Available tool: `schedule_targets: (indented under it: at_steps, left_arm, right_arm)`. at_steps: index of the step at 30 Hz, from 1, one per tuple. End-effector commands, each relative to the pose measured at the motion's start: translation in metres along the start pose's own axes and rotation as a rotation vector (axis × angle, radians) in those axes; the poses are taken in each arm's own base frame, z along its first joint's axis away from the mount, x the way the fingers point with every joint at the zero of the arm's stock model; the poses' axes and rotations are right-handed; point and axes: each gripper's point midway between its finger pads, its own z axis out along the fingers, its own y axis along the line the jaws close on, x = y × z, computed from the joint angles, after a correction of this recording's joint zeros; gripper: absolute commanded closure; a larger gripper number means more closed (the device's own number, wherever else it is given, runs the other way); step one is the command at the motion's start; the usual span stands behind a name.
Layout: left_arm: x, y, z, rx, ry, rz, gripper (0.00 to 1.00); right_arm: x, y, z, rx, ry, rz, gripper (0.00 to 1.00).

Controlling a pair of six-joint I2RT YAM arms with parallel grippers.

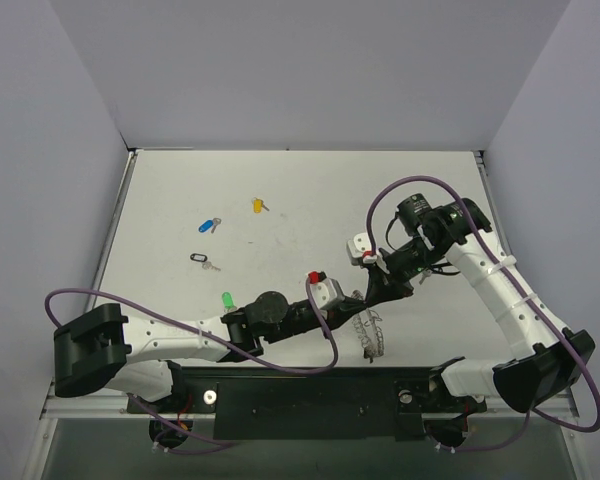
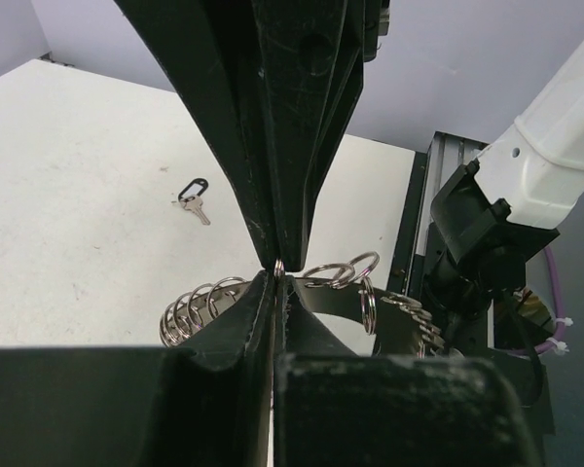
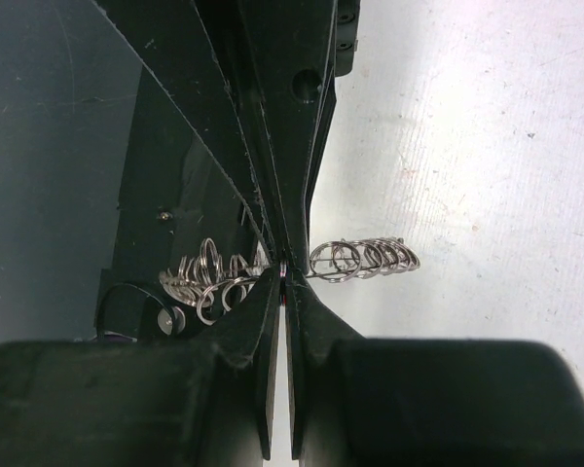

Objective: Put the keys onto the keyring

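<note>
The left arm lies low, stretched rightward along the near edge of the worktop. The right arm rises from its base, bends and doubles back, so both wrists meet at the near right. The left jaws and the right jaws are each pressed closed on the wire of the keyring, whose silvery loops hang out on either side of each grip. The blue key, yellow key, black key and green key lie loose, well to its left.
</note>
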Motion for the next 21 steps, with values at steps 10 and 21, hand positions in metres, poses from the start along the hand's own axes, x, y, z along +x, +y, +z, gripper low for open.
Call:
schedule_targets:
  at_steps: [10,21]
  left_arm:
    - [-0.045,0.002,-0.009,-0.027,-0.204,-0.062,1.0]
    - [-0.058,-0.01,-0.047,0.049,-0.329,-0.068,1.0]
  right_arm:
    - [-0.021,0.002,-0.003,0.037,-0.137,0.07,0.79]
    - [-0.015,0.012,-0.002,0.045,-0.223,0.023,0.47]
